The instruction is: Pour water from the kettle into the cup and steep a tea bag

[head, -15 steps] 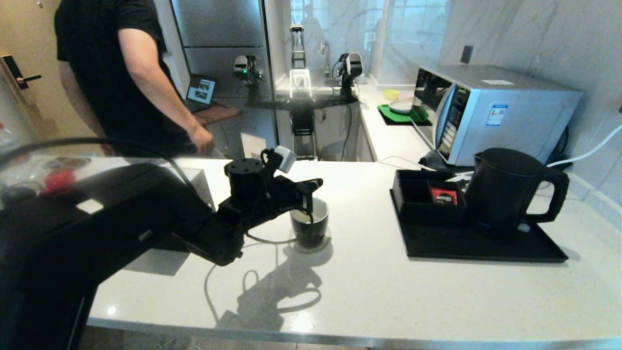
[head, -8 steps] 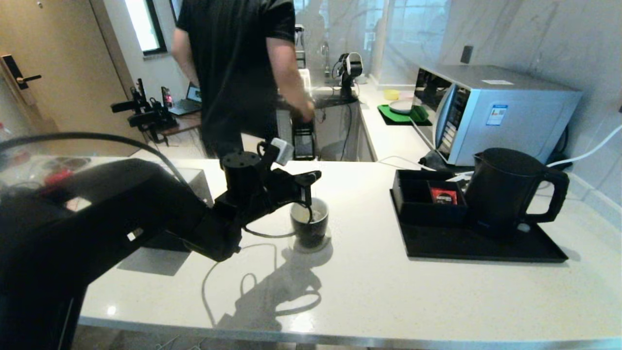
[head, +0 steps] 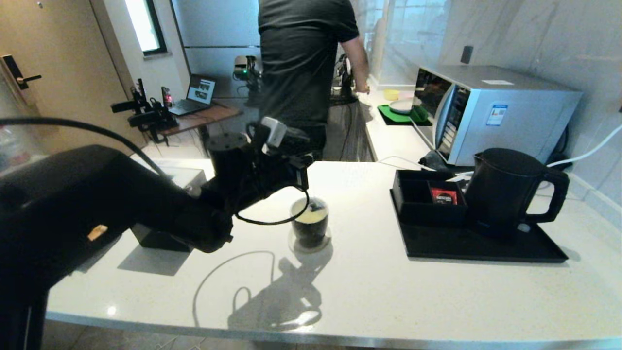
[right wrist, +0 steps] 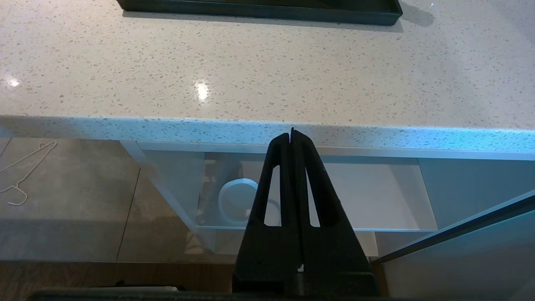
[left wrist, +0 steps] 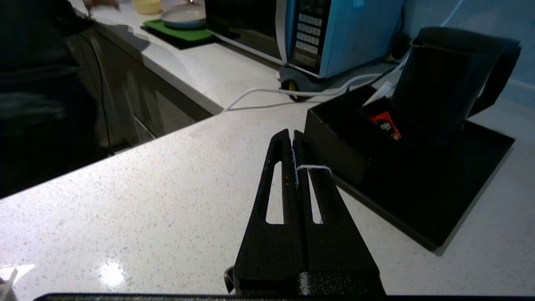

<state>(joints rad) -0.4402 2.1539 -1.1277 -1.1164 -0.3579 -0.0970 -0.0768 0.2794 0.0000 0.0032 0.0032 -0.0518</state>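
The black cup (head: 309, 228) stands on a round pale coaster (head: 320, 244) mid-counter, with yellowish water (head: 307, 217) inside. A pale lump at the cup's far inner wall looks like the tea bag (head: 317, 207). My left gripper (head: 303, 174) hangs just above the cup's left rim. In the left wrist view, this left gripper (left wrist: 291, 133) is shut on the tea bag's white string (left wrist: 314, 167), which loops over one finger. The black kettle (head: 505, 192) stands upright on the black tray (head: 486, 248) at the right. My right gripper (right wrist: 291, 134) is shut on nothing, above the counter's front edge.
A red packet (head: 443, 196) lies in the tray's black compartment box (head: 413, 199). A black cube box (head: 155, 238) sits left of the cup, partly behind my left arm. A microwave (head: 491, 112) stands behind the kettle. A person (head: 301, 58) stands beyond the counter.
My left gripper has risen from the cup's rim to a little above it, still shut on the string. The person behind the counter has walked to the right.
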